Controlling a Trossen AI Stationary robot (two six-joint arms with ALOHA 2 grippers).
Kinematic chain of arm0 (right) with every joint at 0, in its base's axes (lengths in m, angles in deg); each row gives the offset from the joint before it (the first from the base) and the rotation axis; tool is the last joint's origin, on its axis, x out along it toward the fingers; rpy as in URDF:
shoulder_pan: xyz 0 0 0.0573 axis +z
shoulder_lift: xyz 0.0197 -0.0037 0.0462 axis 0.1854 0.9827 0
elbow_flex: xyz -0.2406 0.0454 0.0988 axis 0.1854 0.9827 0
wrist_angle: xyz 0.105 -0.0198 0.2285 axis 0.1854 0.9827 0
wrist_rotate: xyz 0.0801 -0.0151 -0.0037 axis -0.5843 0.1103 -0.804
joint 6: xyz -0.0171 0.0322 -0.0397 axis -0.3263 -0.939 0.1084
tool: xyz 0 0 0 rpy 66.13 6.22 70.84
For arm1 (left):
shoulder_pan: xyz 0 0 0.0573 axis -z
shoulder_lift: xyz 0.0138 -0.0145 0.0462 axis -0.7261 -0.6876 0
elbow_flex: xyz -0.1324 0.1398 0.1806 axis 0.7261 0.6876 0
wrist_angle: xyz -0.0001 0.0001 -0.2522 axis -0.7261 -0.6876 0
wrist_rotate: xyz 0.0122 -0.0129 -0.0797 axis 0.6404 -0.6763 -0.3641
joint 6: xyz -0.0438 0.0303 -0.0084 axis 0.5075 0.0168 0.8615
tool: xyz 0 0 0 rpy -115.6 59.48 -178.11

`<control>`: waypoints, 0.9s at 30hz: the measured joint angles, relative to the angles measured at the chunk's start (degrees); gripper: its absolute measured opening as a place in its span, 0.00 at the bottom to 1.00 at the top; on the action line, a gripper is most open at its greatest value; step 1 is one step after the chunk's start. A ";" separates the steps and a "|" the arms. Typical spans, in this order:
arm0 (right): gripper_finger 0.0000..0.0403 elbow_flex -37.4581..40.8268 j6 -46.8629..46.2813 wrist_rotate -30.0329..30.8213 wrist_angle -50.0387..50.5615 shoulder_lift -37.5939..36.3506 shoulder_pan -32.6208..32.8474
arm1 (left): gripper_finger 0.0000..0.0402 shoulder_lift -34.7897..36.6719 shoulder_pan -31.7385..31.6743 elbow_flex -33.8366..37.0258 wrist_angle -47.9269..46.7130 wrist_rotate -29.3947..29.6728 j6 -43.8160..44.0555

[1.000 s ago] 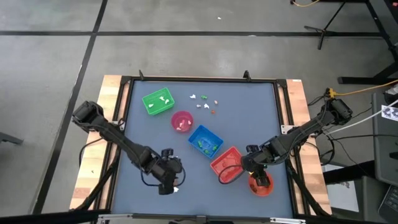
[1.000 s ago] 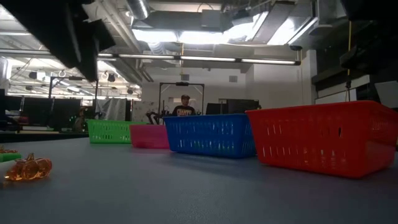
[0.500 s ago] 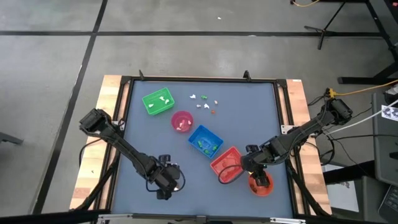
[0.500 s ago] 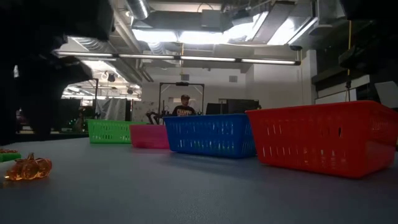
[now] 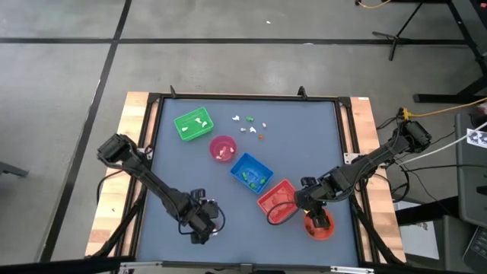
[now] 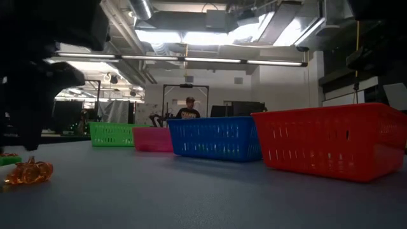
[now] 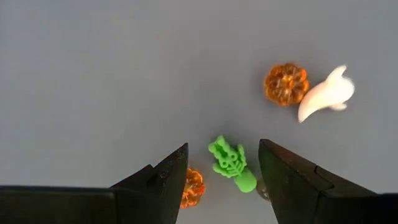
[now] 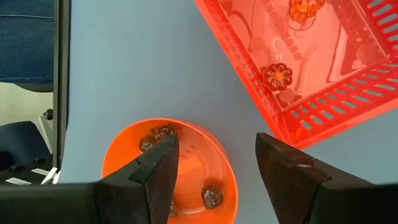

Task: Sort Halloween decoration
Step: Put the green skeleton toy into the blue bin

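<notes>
Sorting's partway for you — trinkets sit in the red tray [image 8: 323, 93] and orange bowl [image 8: 118, 149], but your wide left pincer [image 7: 222, 168] hovers over a green skeleton [image 7: 231, 163] on the bench [image 7: 124, 74]; right pincer [image 8: 214, 162] is wide too, above the bowl.

Grey-blue worktop [image 5: 183, 167] with containers and loose trinkets

On it lie a green tray [image 5: 193, 125], pink bowl [image 5: 222, 148], blue tray [image 5: 251, 173], red tray [image 5: 277, 202], orange bowl [image 5: 319, 225], and scattered trinkets [image 5: 249, 124] near the far edge.
</notes>
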State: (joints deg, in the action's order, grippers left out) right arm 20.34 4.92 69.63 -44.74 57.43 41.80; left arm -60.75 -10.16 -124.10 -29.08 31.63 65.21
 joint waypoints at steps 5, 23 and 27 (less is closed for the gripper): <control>0.53 0.00 0.00 0.06 -0.08 -0.02 0.00 | 0.45 -1.42 0.44 0.00 -0.09 -0.34 -0.08; 0.53 0.00 0.00 0.07 -1.29 -0.02 0.00 | 0.35 -2.14 0.37 -0.01 -0.15 -0.61 -0.38; 0.53 0.00 0.00 0.07 -1.26 -0.02 0.00 | 0.31 -2.90 0.41 -0.15 0.07 -1.20 -0.45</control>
State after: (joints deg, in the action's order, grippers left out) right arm 20.34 4.92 69.70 -46.00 57.41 41.80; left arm -63.64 -9.75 -124.25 -29.01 30.42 64.76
